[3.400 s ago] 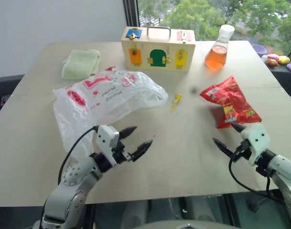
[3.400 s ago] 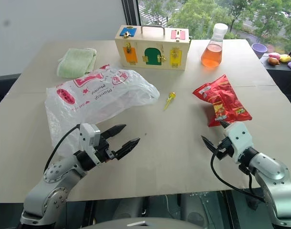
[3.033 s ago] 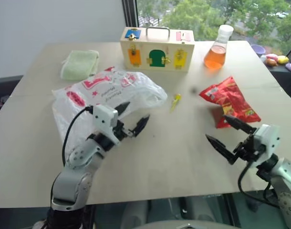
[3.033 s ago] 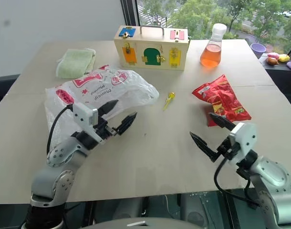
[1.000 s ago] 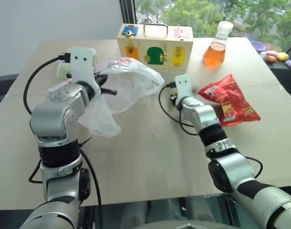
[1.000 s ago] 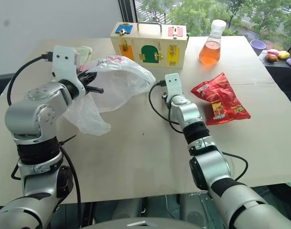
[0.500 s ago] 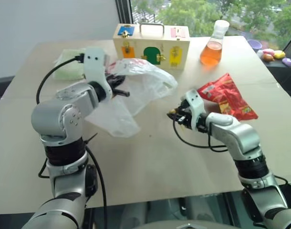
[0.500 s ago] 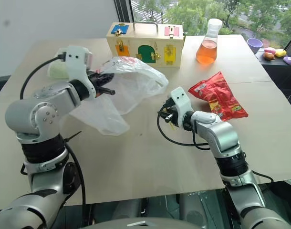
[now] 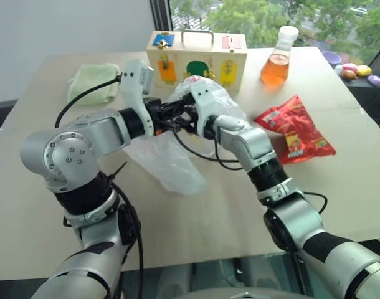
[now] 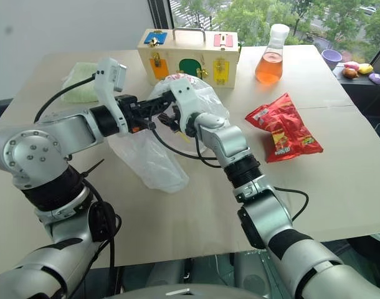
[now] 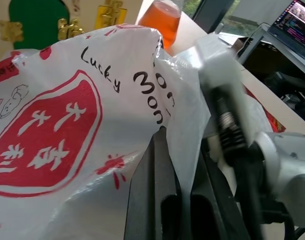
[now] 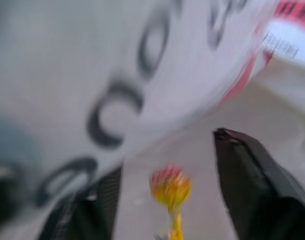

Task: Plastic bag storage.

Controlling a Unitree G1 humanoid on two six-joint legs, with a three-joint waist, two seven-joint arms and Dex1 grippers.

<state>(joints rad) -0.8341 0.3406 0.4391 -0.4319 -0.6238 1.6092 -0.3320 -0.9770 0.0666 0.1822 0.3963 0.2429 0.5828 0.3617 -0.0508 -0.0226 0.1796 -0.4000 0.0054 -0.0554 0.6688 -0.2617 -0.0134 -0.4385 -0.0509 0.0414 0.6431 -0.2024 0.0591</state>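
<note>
Above the middle of the table (image 9: 40,205), just before the wooden box (image 9: 196,57), the left gripper (image 10: 154,119) pinches the plastic bag (image 9: 171,165) tight, the film hanging to the tabletop. Close beside it, the right gripper (image 12: 167,200) is half open at the bag's bunched top, holding nothing.

The plastic bag (image 9: 177,168) is thin crinkly film, translucent white with red print. The table (image 9: 339,187) looks like matt pale wood. The box (image 9: 196,59) is smooth light wood with metal latches. The snack packet (image 9: 294,128) is shiny red foil, the cloth (image 9: 90,84) soft green terry, the flask (image 9: 276,62) clear and glassy.
</note>
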